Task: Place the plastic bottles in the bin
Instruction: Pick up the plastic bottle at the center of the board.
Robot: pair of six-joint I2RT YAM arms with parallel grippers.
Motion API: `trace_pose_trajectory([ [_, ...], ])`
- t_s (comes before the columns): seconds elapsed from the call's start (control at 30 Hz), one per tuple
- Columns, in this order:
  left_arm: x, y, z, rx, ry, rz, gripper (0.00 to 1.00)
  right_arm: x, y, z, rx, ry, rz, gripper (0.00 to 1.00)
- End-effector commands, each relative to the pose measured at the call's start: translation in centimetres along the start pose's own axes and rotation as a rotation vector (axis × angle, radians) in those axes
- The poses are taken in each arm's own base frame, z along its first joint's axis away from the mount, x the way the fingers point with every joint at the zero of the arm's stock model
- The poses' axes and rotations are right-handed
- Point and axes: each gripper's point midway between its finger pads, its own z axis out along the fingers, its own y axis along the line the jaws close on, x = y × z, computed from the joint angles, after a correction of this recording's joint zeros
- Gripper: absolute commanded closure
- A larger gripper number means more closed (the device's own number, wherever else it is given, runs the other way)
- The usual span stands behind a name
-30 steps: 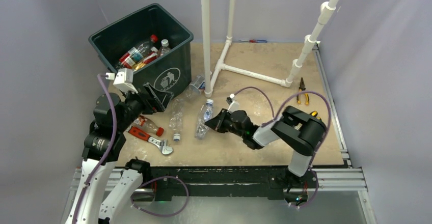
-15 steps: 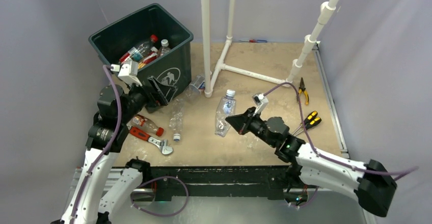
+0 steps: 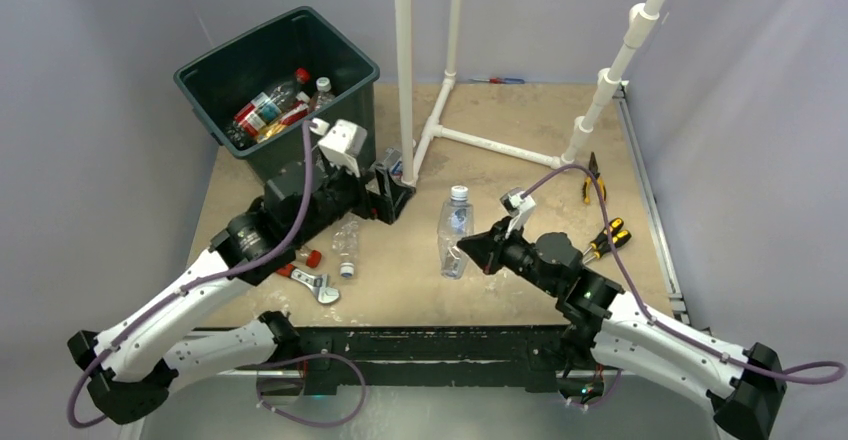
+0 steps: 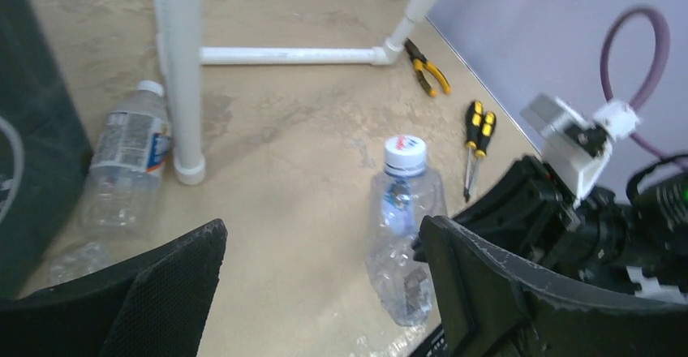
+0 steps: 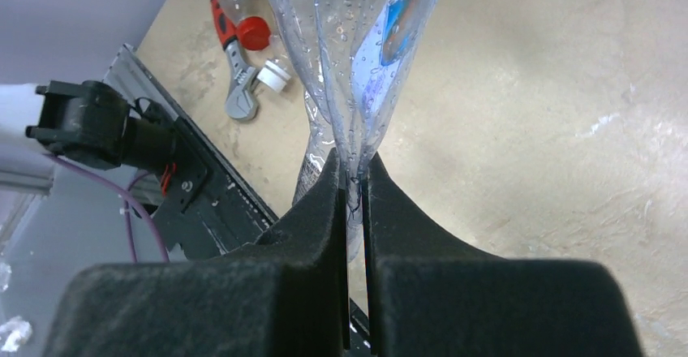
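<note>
Pinched base of crushed bottle point(image 5: 357, 57) flat in right gripper point(image 5: 354, 180), plainest at right wrist. Spread left gripper point(image 4: 322, 239) wide, empty. Caught bottles point(image 3: 270, 108) inside bin point(image 3: 262, 45) only overhead.

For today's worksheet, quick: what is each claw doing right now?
Left claw: open, holding nothing.
Right claw: shut on the clear bottle.

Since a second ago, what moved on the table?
The right pincer, shut on a crushed clear bottle, lifted it upright and carried it rightward. The left pincer, open, swung right across the front of the bin toward the white pipe. The bin, wrench and pliers stayed put.
</note>
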Motion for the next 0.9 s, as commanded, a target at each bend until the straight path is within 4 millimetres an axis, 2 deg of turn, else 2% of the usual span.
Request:
trace_pose_trajectory([
  [0.0,0.7,-3.9,-0.1,0.056,-0.034,0.107,0.08,-3.5,3.8,-1.3,-0.158,-0.043,-0.148,1.0],
  [0.07,2.3,-6.3,-0.7,0.144,-0.029,0.13,0.07,-3.7,5.0,-1.9,-0.227,-0.05,-0.167,1.0],
  [0.17,3.7,-8.0,-1.8,0.224,-0.008,0.136,0.07,-3.8,6.3,-2.9,-0.313,-0.074,-0.174,1.0],
  [0.33,4.1,-10.3,-5.0,0.452,-0.068,0.069,0.06,-3.3,8.5,-4.7,-0.474,-0.103,-0.193,1.0],
  [0.47,5.2,-10.2,-6.6,0.536,-0.111,0.027,0.04,-3.4,10.2,-6.3,-0.596,-0.145,-0.194,1.0],
  [0.6,5.5,-10.7,-7.6,0.607,-0.149,0.003,0.02,-3.2,10.9,-7.6,-0.663,-0.172,-0.201,1.0],
  [0.7,5.8,-11.2,-8.0,0.66,-0.172,0.004,0.02,-3.2,10.7,-7.7,-0.663,-0.194,-0.213,1.0],
  [0.87,5.1,-11.8,-8.4,0.704,-0.224,-0.004,0.01,-2.7,10.9,-7.7,-0.691,-0.193,-0.226,1.0],
])
